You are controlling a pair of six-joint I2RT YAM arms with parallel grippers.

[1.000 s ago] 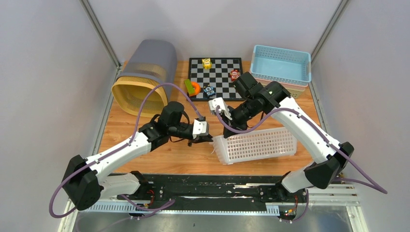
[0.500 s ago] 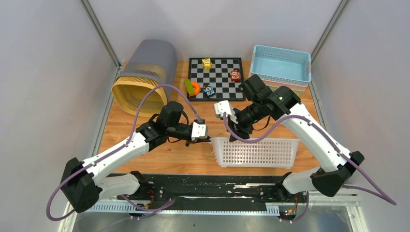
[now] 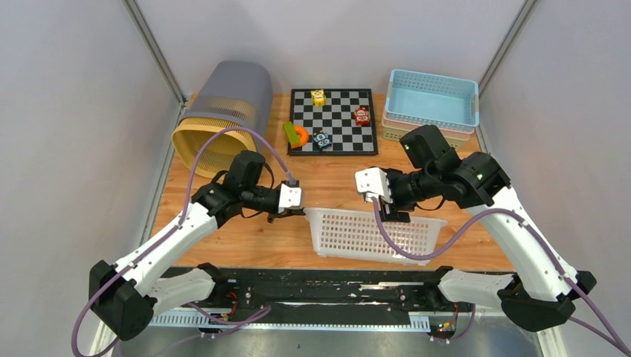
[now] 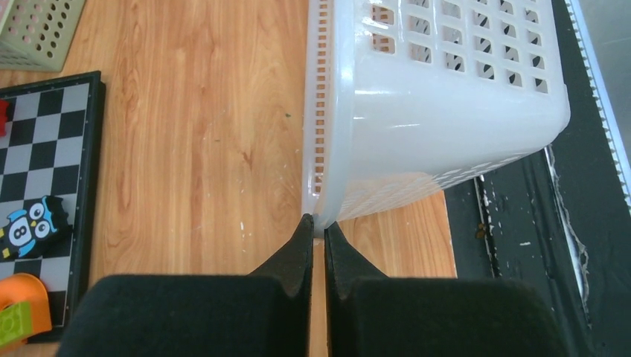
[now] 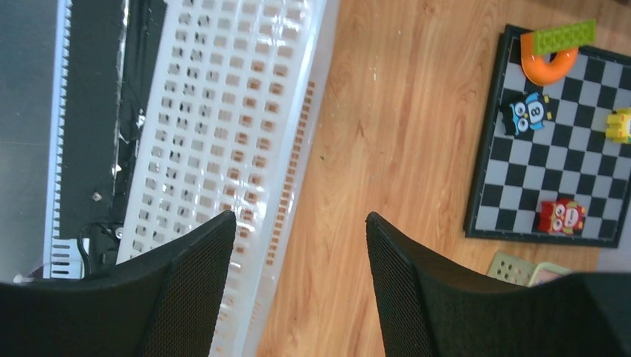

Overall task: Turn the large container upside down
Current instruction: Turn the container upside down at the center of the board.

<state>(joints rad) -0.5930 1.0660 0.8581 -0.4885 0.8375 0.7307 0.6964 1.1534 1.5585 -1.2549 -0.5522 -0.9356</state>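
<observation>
Well, the basket (image 3: pixel 372 236) lay along the near edge of the table (image 3: pixel 260 245), between the two arms. I judged it light, thin perforated plastic, springy and a bit slick, best taken by the stiffer rim. My left gripper (image 4: pixel 313 230) was clenched on that rim at the left corner, jaws nearly touching. My right gripper (image 5: pixel 300 217) hung spread wide over the far long rim, one finger above the mesh, holding nothing. Beyond sat the chessboard (image 3: pixel 332 119), well apart

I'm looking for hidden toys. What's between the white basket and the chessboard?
Just bare wooden table between white basket and chessboard, shown in the right wrist view.
</observation>
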